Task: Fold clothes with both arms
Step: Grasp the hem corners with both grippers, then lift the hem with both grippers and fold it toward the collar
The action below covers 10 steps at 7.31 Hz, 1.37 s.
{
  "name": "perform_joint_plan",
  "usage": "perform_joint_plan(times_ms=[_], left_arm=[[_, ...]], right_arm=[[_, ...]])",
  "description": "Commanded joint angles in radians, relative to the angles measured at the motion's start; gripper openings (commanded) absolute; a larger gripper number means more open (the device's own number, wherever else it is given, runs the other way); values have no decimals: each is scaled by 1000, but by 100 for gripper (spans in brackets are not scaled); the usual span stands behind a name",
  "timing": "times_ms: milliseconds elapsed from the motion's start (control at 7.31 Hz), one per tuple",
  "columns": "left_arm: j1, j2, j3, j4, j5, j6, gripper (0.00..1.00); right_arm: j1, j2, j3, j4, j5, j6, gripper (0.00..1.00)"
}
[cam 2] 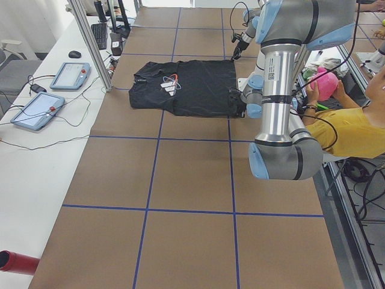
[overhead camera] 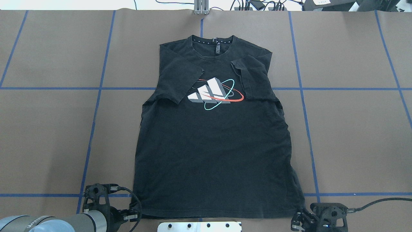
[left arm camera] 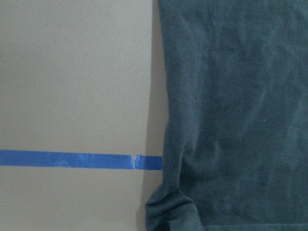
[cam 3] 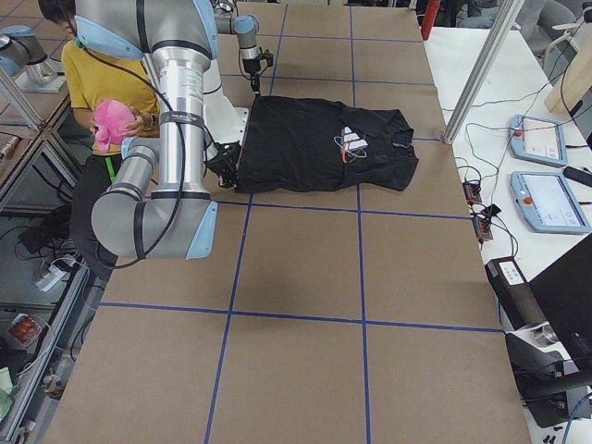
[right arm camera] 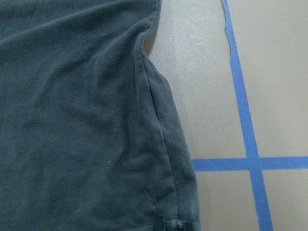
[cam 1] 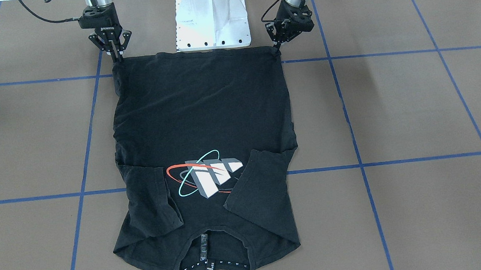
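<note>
The black T-shirt lies flat on the brown table, its grey-white block graphic with orange-red and teal rings facing up. Both sleeves are folded in over the chest, and the collar points away from the robot. It also shows in the overhead view. My left gripper is at one hem corner, fingers closed on the cloth; the overhead view shows it too. My right gripper is closing on the other hem corner and also shows overhead. Both wrist views show a bunched hem corner but no fingers.
The white base mount stands just behind the hem between the grippers. Blue tape lines cross the table. An operator in yellow sits beside the robot. Tablets lie on the side bench.
</note>
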Motion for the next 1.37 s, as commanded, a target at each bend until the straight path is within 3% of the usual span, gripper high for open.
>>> perform_joint_plan(times_ms=[0, 274, 821, 1094, 1231], left_arm=[[-3, 0, 0, 0, 0, 0, 0], [-11, -2, -15, 0, -8, 11, 0], [-55, 15, -301, 182, -156, 66, 0], [-19, 52, -371, 193, -184, 60, 0], [18, 76, -421, 195, -210, 54, 0]], right_arm=[[3, 1, 2, 0, 0, -4, 0], [11, -2, 42, -1, 2, -4, 0], [11, -80, 252, -29, 92, -25, 0], [-136, -154, 422, -107, 102, -25, 0], [-208, -154, 451, -113, 97, -24, 0]])
